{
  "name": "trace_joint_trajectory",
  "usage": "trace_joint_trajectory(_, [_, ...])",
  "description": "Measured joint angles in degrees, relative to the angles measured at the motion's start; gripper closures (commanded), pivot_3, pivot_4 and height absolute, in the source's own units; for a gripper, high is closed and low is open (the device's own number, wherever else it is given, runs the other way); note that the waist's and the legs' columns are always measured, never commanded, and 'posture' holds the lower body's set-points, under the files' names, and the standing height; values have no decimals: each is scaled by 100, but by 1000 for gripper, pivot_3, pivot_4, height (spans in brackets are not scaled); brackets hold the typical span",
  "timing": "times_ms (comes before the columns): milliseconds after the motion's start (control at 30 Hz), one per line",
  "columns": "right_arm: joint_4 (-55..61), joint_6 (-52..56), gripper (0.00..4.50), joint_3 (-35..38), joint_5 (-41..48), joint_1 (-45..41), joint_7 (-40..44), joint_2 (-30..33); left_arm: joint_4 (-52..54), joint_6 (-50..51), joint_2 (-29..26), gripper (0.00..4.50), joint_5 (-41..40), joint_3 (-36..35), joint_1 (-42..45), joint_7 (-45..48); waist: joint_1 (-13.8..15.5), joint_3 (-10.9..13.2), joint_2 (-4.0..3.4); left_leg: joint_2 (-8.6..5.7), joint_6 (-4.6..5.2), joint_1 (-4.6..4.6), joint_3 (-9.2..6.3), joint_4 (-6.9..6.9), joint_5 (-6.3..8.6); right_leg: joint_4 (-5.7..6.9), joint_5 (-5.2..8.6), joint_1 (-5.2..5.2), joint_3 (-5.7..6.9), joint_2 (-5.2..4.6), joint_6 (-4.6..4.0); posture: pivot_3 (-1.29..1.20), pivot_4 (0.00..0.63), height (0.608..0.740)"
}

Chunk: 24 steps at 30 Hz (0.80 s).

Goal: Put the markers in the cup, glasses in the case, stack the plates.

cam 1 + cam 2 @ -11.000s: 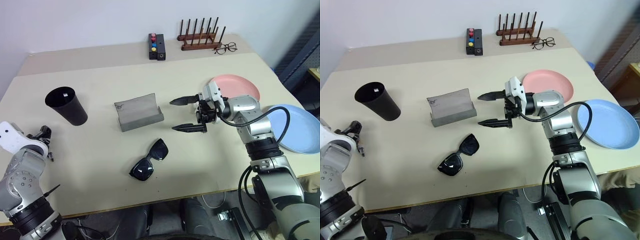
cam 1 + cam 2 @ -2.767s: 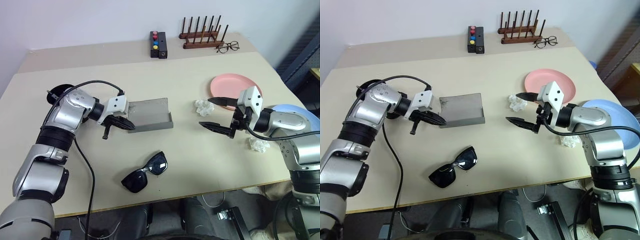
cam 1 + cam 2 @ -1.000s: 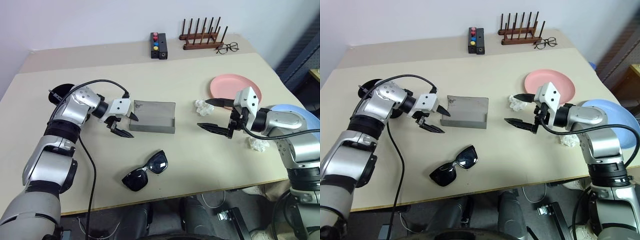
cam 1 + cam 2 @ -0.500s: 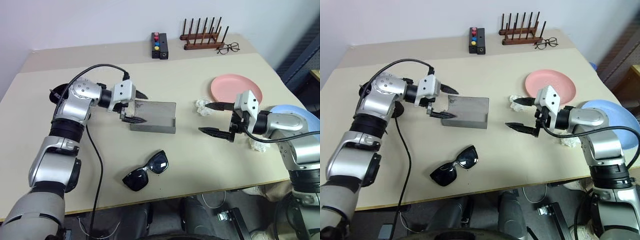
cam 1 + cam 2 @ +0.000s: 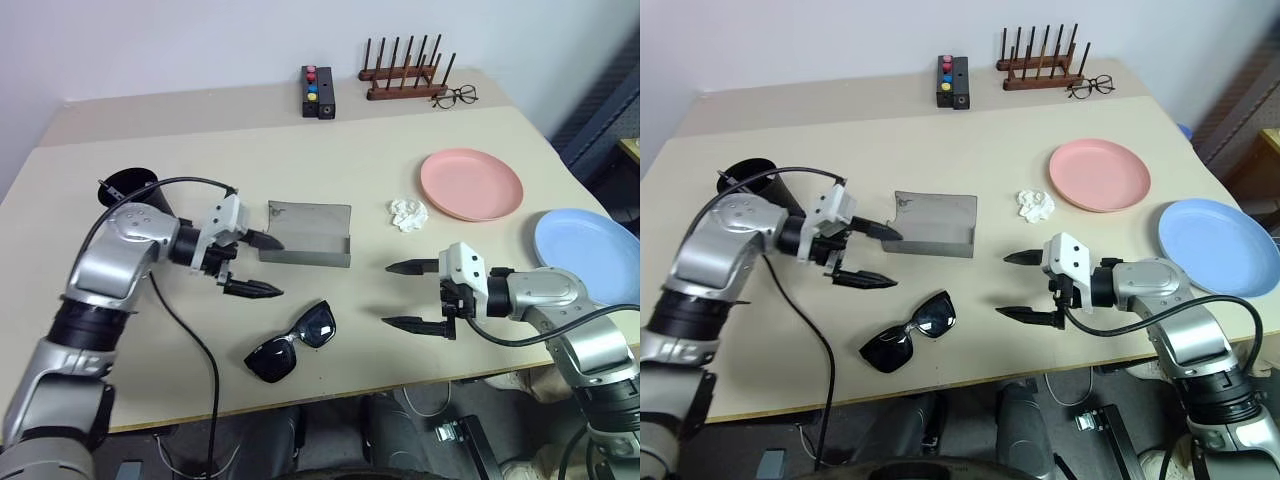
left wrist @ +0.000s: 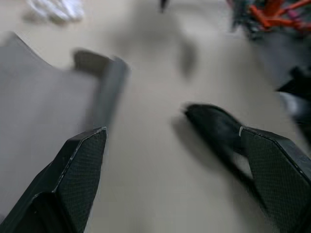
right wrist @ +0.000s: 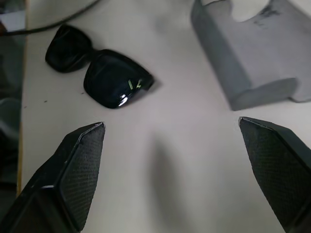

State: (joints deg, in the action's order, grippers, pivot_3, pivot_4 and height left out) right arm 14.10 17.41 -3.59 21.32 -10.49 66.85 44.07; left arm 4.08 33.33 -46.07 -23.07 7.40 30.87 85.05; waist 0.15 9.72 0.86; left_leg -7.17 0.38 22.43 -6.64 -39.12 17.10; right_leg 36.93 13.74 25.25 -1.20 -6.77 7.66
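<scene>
The grey case [image 5: 308, 235] lies open at mid-table. The black glasses [image 5: 292, 344] lie in front of it, near the table's front edge. My left gripper [image 5: 281, 267] hangs open just left of the case, touching nothing. My right gripper [image 5: 386, 294] is open and empty to the right of the glasses [image 7: 97, 70]. The black cup [image 5: 125, 185] stands at the far left, half hidden by my left arm; a slim dark tip pokes past its rim, and the markers are otherwise hidden. The pink plate [image 5: 471, 184] and blue plate [image 5: 590, 240] lie apart on the right.
A crumpled white tissue [image 5: 408, 213] lies between the case and the pink plate. Along the back edge stand a black box with coloured buttons [image 5: 316, 91], a wooden peg rack [image 5: 403, 75] and wire-rimmed eyeglasses [image 5: 452, 96].
My left gripper has drawn back off the case toward the front edge and rolled. My right gripper has sunk and pulled back from beside the tissue. The case and glasses have stayed put.
</scene>
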Motion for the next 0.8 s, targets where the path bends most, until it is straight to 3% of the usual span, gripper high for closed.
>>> trace_joint_trajectory(233, [-231, -152, 0, -57, -102, 46, -73, -91, 958, 1793, -133, 24, -1189, -215, -336, -391, 46, 0, 0, 2, -1, -2, 0, 1, 0, 0, 0, -1, 0, 1, 0, 0, 150, 740])
trace_joint_trajectory(367, [-311, -157, 0, -79, -136, 44, -121, -160, 1329, 2242, -238, 24, -1260, -93, -480, -802, 44, 0, 0, 2, -2, -3, 1, 2, 0, -1, 0, 0, -2, 1, -1, 0, 150, 740])
trace_joint_trajectory(600, [-275, -155, 0, -101, -198, 88, -244, -253, 1668, 1879, -773, 24, -550, 832, -554, -1031, 60, 1, -1, 2, -2, -4, 2, 5, 0, -8, 1, -5, -4, 1, -2, 0, 150, 740])
trace_joint_trajectory(800, [-141, -174, 0, -101, -237, 246, -313, -252, 1574, 1394, -790, 24, -163, 1115, -535, -1045, 56, 1, -2, 2, -2, -5, 2, 7, 1, -10, 1, -4, -4, 1, -2, 0, 150, 740])
